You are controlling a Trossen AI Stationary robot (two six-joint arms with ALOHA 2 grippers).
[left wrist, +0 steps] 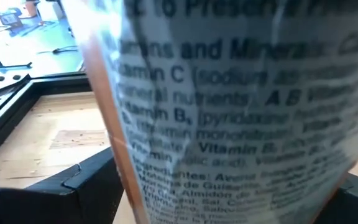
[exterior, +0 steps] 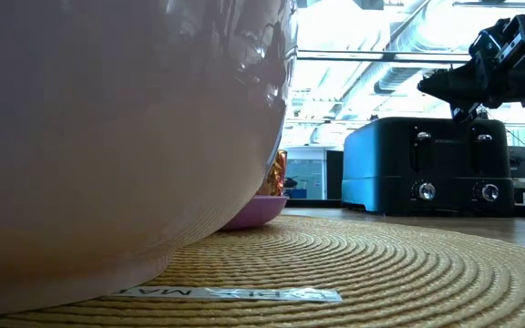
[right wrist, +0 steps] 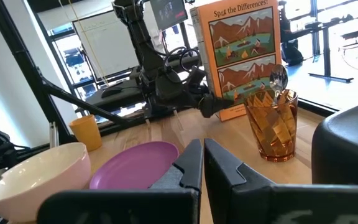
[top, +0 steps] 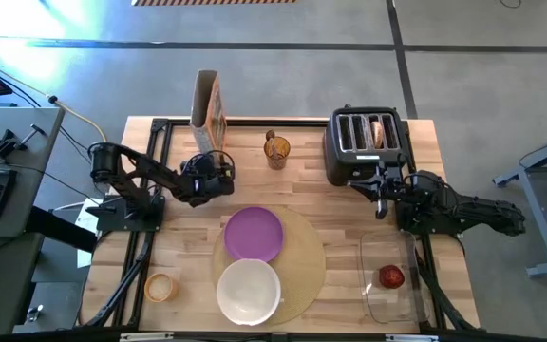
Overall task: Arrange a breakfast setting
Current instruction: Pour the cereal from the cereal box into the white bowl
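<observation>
An orange cereal box point(top: 207, 103) stands upright at the table's far edge. My left gripper point(top: 215, 163) is open at the box's near, narrow side, low down. In the left wrist view its fingers point(left wrist: 61, 193) show on either side of the box's printed panel point(left wrist: 229, 118). My right gripper point(top: 385, 186) is shut and empty just in front of the black toaster point(top: 364, 142), which has a bagel point(top: 380, 133) in a slot. The purple plate point(top: 254, 233) and the white bowl point(top: 249, 290) lie on the tan mat point(top: 302, 256). A spoon point(right wrist: 277, 78) stands in an amber glass point(top: 275, 150). My left gripper has its two fingers on either side of the cereal box's narrow side point(left wrist: 229, 118), coming level from the table's near-left side. I cannot tell whether the fingers touch the box. The box stands upright on the table.
A red apple point(top: 391, 276) lies in a clear container point(top: 387, 294) at the near right. A small orange cup point(top: 160, 286) stands at the near left. A black frame point(top: 254, 122) runs along the table's far edge.
</observation>
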